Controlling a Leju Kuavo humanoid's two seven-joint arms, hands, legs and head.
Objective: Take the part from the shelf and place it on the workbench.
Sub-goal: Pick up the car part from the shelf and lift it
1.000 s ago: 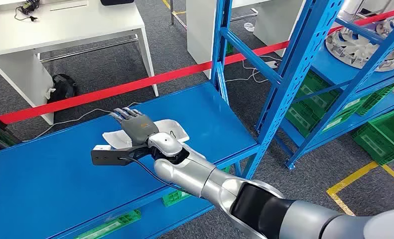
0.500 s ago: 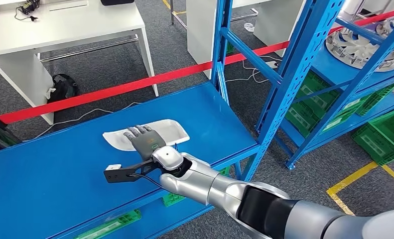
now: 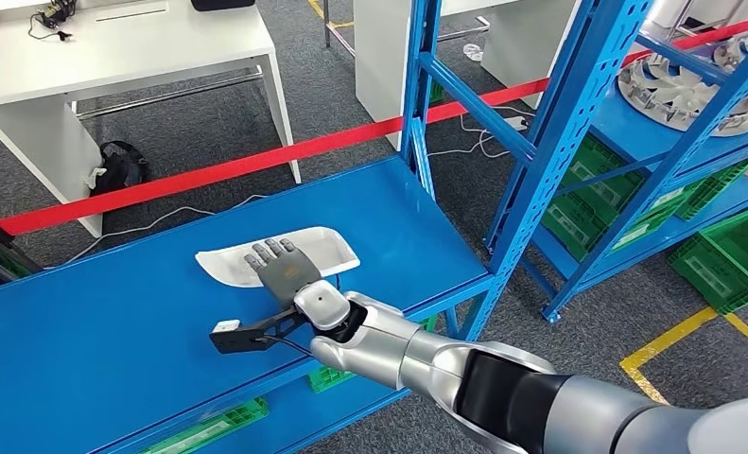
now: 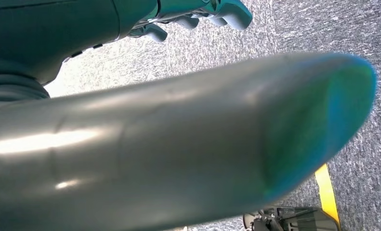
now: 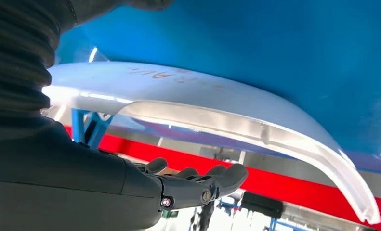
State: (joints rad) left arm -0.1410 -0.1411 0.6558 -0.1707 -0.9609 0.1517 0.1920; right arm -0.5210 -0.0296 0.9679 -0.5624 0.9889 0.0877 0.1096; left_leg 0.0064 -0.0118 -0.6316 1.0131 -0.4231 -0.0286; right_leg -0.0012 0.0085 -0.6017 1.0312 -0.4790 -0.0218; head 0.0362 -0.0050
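The white curved part lies flat on the blue workbench, near its right end. My right hand is over the middle of the part's near side, palm down with its fingers spread, holding nothing. In the right wrist view the fingers stretch out straight, with a gap between them and the part. In the left wrist view my left hand's fingers hang loosely over grey carpet, holding nothing.
A blue shelf rack stands right of the workbench, with fan-like parts on a shelf and green bins below. Red barrier tape runs behind the bench. A white table stands at the back left.
My right hand has drawn back toward me across the part, from covering it to over its near edge. The part now lies mostly uncovered and still on the bench.
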